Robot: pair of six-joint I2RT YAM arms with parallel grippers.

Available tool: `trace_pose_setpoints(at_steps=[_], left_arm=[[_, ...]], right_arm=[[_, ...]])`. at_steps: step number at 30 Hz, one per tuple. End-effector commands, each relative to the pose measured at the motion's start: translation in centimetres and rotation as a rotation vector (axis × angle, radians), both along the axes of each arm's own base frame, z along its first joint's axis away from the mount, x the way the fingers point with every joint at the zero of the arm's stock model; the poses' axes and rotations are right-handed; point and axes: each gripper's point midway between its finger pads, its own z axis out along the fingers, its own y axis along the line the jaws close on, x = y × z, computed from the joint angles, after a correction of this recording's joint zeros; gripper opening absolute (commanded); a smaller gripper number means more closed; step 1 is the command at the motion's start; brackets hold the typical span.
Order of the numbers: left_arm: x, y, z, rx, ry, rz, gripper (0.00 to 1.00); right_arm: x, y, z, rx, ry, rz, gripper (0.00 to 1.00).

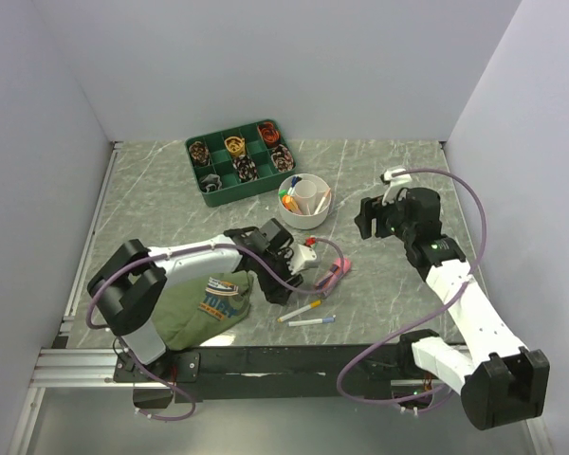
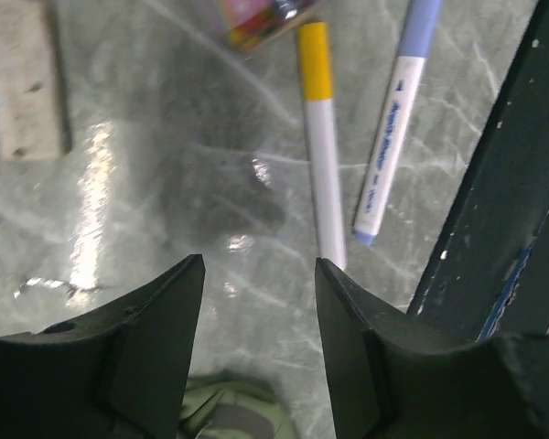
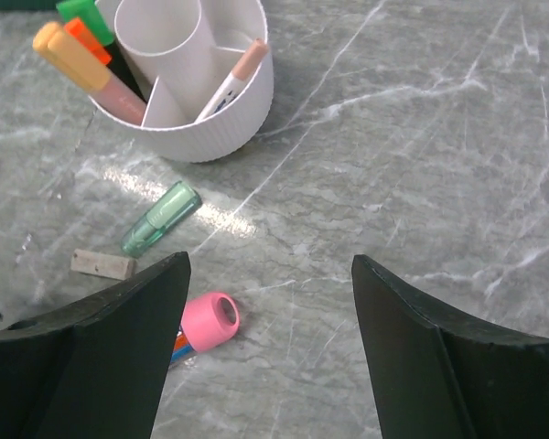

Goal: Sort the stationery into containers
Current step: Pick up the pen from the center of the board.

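Observation:
The round white divided cup (image 1: 305,201) stands mid-table and holds several markers; the right wrist view shows it (image 3: 201,119) with orange, green and peach-capped pens. A yellow-capped white pen (image 2: 320,146) and a blue-capped white pen (image 2: 393,119) lie side by side near the front edge. A pink-capped marker (image 3: 210,320), a green translucent highlighter (image 3: 160,218) and a small eraser block (image 3: 102,264) lie below the cup. My left gripper (image 2: 259,265) is open and empty, just short of the yellow-capped pen. My right gripper (image 3: 270,265) is open and empty, right of the pink marker.
A green compartment tray (image 1: 242,161) of coiled items stands behind the cup. A folded olive shirt (image 1: 209,303) lies under my left arm. The black front rail (image 2: 494,201) runs just beyond the two pens.

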Motion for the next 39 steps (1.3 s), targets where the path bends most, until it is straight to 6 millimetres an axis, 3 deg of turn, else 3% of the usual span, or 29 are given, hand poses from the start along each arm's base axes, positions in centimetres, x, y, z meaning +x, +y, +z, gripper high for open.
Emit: trace_pose_setpoints(at_steps=[1, 10, 17, 22, 28, 31, 35, 36, 39], left_arm=[[-0.1, -2.1, 0.4, -0.006, -0.031, -0.017, 0.58], [-0.7, -7.5, -0.5, 0.023, -0.025, -0.019, 0.58], [-1.4, -8.2, -1.7, 0.067, -0.035, 0.014, 0.55], [-1.9, -7.9, -4.3, 0.146, -0.06, 0.043, 0.52], [-1.6, -6.6, -7.4, 0.247, -0.092, 0.114, 0.42], [-2.3, -6.1, -8.3, 0.271, -0.076, 0.099, 0.29], [-2.7, -5.8, -7.8, 0.268, -0.064, 0.071, 0.12], [-2.5, -5.6, -7.2, 0.261, -0.062, 0.071, 0.05], [-1.6, -5.7, -4.7, 0.202, -0.052, 0.056, 0.01]], right_arm=[[-0.2, -1.1, 1.9, 0.094, -0.023, -0.099, 0.82], [-2.0, -3.2, 1.2, 0.121, -0.021, -0.171, 0.81], [-3.4, -3.5, 0.3, 0.103, -0.021, -0.168, 0.8], [-3.5, -3.3, 0.3, 0.11, -0.029, -0.159, 0.8], [-3.6, -3.4, 0.6, 0.099, -0.035, -0.153, 0.79], [-3.7, -3.4, 0.6, 0.094, -0.035, -0.151, 0.79], [-3.5, -3.4, 0.4, 0.092, -0.034, -0.148, 0.78], [-3.5, -3.3, 0.3, 0.094, -0.03, -0.146, 0.78], [-3.1, -3.2, 0.6, 0.097, -0.034, -0.142, 0.78]])
